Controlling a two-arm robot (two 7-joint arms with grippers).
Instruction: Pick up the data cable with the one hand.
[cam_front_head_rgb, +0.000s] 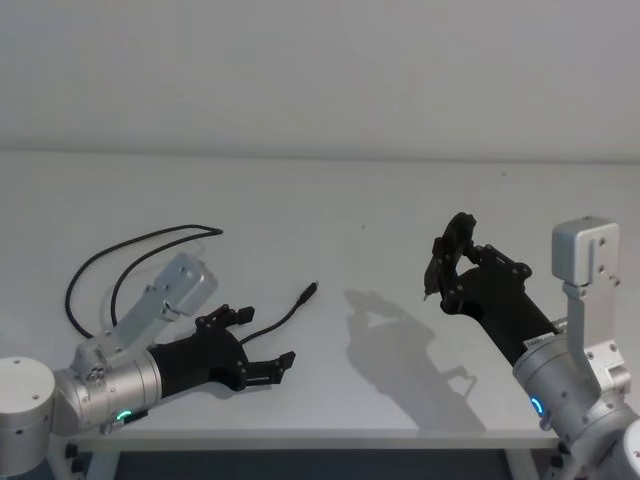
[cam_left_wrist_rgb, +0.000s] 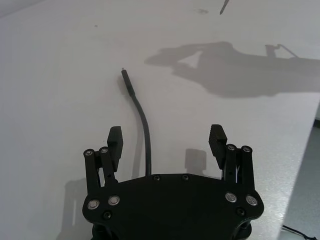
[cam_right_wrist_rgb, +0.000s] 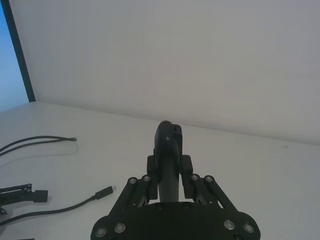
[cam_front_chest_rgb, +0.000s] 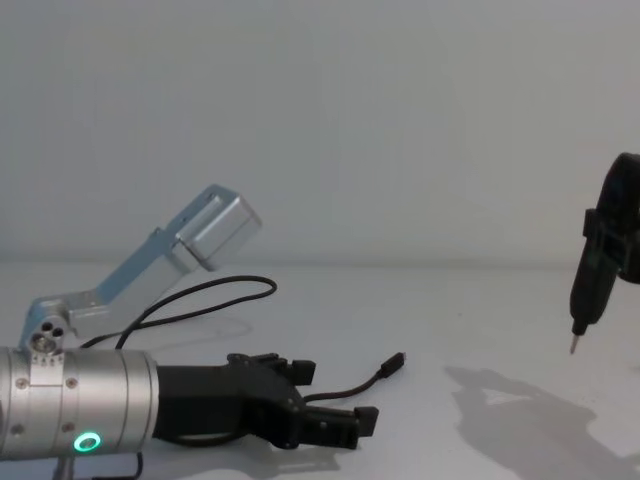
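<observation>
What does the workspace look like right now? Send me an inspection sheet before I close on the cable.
Surface: white table, arm shadows on it.
Job's things: data cable lies flat, not yet lifted; its plug lies ahead of the left gripper.
Clutter: nothing seen.
Grippers: left gripper low over the table, fingers open on either side of the cable; right gripper raised at the right, shut on a black metal-tipped tool.
Cables: data cable loops back behind the left arm; another black cable seen off the table.
Surroundings: plain pale wall.
</observation>
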